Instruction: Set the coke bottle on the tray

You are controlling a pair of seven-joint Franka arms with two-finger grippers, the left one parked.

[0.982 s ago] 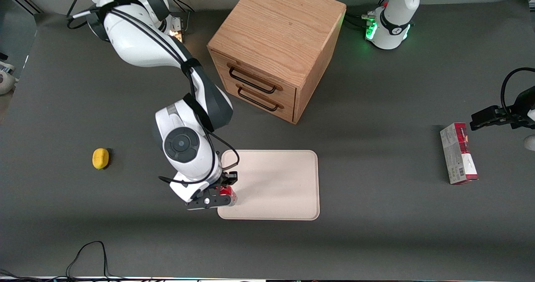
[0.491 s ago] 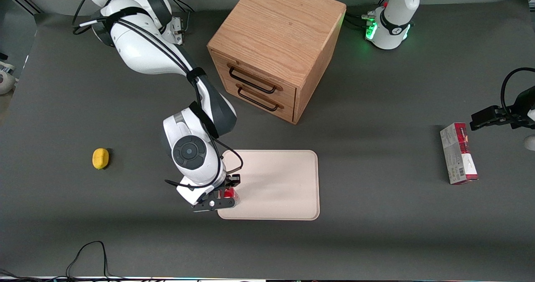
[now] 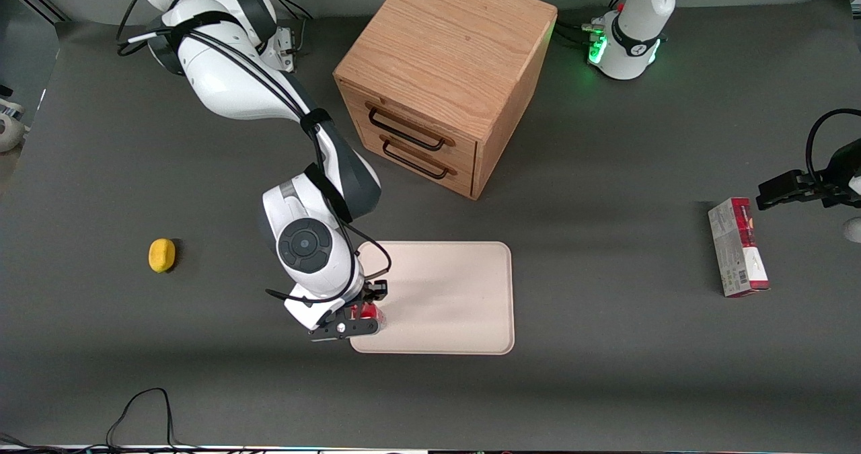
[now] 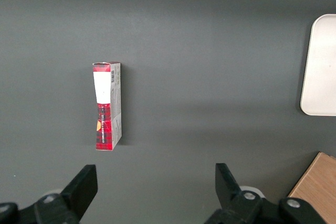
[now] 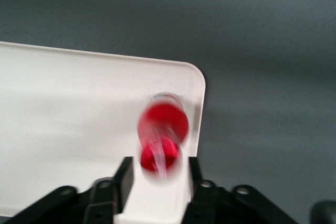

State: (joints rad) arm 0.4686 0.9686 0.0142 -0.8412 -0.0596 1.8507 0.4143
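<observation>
My gripper releasing coke bottle over tray corner nearest lemon. Since a second ago, lowered bottle toward tray. Judge release already under way.

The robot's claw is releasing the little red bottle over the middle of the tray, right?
Not the middle. The gripper is releasing the coke bottle over a corner of the tray, close to the rim and toward the working arm's end. The front view shows it; the right wrist view shows the rounded corner beside the bottle.
</observation>
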